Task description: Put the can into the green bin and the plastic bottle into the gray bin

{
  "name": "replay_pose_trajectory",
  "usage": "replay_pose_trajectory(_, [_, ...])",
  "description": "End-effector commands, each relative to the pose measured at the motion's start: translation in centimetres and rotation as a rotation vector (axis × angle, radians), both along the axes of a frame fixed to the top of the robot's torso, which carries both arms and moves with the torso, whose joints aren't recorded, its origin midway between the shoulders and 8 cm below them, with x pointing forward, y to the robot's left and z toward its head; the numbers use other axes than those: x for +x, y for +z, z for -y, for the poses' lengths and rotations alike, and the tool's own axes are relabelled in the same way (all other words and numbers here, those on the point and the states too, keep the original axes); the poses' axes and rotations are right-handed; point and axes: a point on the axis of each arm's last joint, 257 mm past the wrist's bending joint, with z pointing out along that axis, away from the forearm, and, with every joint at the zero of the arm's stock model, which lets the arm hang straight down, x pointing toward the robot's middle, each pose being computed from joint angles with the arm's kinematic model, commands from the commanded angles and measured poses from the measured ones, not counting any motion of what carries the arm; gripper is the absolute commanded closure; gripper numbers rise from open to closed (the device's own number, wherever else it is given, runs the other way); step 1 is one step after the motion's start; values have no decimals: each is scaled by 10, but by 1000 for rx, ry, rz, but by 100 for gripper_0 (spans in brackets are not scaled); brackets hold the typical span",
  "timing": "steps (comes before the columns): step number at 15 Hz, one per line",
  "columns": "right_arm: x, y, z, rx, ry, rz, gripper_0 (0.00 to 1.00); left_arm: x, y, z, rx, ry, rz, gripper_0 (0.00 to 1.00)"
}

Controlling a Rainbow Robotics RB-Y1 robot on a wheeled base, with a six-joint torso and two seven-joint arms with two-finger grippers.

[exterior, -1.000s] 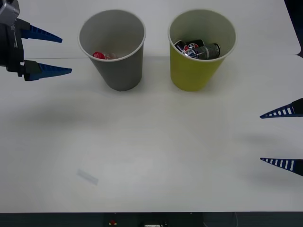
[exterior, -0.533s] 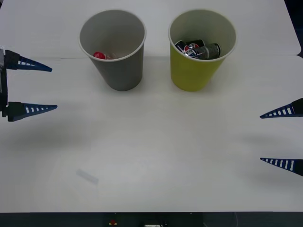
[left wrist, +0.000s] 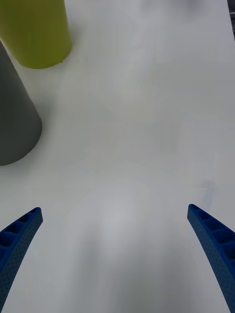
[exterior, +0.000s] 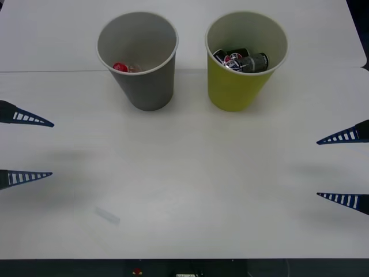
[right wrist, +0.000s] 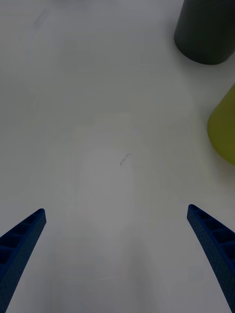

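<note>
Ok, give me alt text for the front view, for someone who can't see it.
Two cup-shaped bins stand side by side at the back of a white table: the gray bin holds a plastic bottle, the green bin holds a can. The left gripper and right gripper hover open at the table's sides, holding nothing.

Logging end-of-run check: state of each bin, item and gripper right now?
gray bin: upright, holds the plastic bottle
plastic bottle: inside gray bin, red cap showing
green bin: upright, holds the can
can: lying inside green bin
left gripper: jaws open, empty, over table's left side
right gripper: jaws open, empty, over table's right side
</note>
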Motion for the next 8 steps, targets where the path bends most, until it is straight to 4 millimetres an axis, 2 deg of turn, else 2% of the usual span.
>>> replay_pose_trajectory(1, [0,0,0,0,0,0,0,-13,-8,-4,16,-15,-21,0])
replay_pose_trajectory(8, [0,0,0,0,0,0,0,-38,-14,-11,44,-48,-25,0])
